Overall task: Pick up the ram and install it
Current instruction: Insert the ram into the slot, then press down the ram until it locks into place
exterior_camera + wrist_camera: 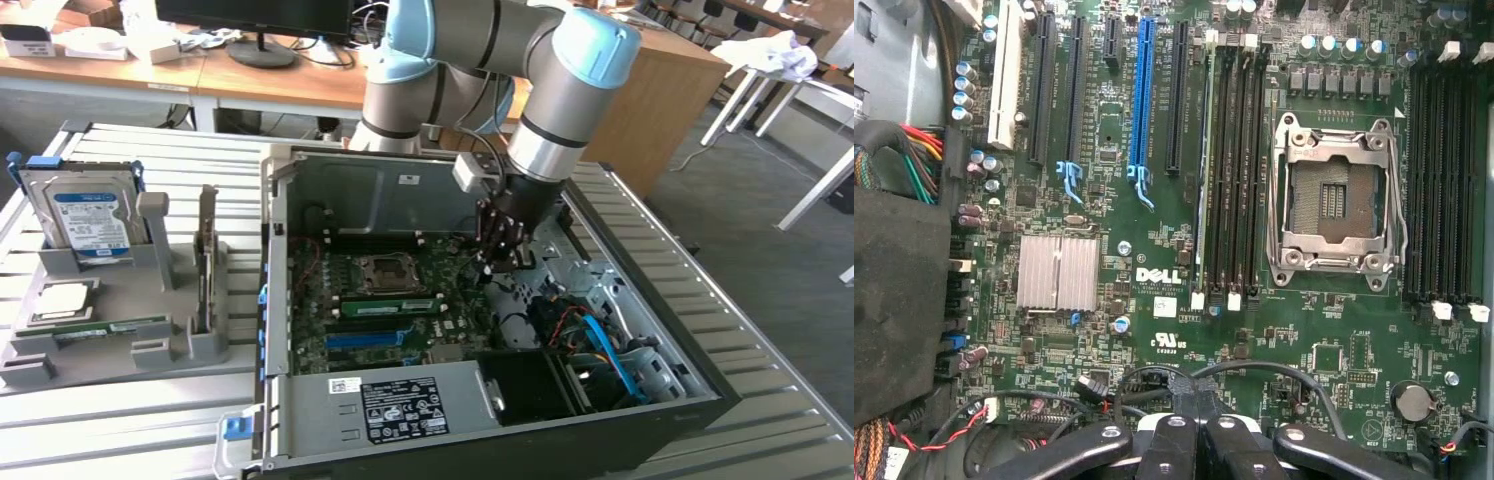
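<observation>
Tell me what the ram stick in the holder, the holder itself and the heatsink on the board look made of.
Ram stick: green circuit board, likely fibreglass laminate, going by its thin, flat green face.
Holder: matte grey plastic, perhaps printed or moulded; uniform dull colour and blocky shapes.
Heatsink: bare metal, probably aluminium; bright silver with fine parallel fins.

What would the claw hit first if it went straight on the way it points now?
Probably the black cable bundle that crosses just ahead of the shut claw, with the motherboard right beneath it. Depth is hard to judge in the wrist view, so it could reach bare board beside the cables first.
</observation>
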`<state>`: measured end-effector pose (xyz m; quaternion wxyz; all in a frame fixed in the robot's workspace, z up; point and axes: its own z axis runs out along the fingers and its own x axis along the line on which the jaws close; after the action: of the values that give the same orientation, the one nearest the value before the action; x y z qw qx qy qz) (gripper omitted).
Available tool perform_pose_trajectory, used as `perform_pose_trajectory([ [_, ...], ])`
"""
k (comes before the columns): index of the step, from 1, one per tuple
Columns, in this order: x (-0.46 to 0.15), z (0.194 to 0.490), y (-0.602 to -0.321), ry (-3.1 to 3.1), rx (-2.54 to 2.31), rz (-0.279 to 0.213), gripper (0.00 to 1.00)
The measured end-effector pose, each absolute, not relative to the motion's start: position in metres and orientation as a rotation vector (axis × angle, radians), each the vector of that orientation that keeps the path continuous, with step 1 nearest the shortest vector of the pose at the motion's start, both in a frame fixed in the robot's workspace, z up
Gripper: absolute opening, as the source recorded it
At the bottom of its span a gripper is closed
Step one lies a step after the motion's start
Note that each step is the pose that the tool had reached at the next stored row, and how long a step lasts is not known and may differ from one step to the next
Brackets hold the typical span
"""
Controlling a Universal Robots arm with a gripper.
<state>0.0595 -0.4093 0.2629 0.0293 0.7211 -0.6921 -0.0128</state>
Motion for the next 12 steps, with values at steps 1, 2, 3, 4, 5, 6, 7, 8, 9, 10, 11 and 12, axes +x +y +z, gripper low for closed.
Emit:
perform_pose_trajectory([
  [1,0.059,0.263,-0.409,-2.135,2.224,-0.039,0.10],
  [2,0.059,0.263,-0.409,-2.135,2.224,-0.039,0.10],
  [3,0.059,0.263,-0.409,-2.135,2.224,-0.039,0.10],
  [4,0.059,0.263,-0.409,-2.135,2.224,-0.039,0.10],
  [5,0.059,0.263,-0.409,-2.135,2.224,-0.039,0.10],
  [6,0.059,0.263,-0.409,-2.135,2.224,-0.039,0.10],
  [7,0.059,0.263,-0.409,-2.135,2.224,-0.039,0.10],
  [8,0.057,0.263,-0.409,-2.135,2.224,-0.039,0.10],
  [9,0.056,0.263,-0.409,-2.134,2.224,-0.039,0.10],
  [10,0.054,0.262,-0.409,-2.135,2.224,-0.039,0.10],
  [11,0.051,0.262,-0.409,-2.135,2.224,-0.039,0.10],
  [12,0.048,0.261,-0.409,-2.135,2.224,-0.039,0.10],
])
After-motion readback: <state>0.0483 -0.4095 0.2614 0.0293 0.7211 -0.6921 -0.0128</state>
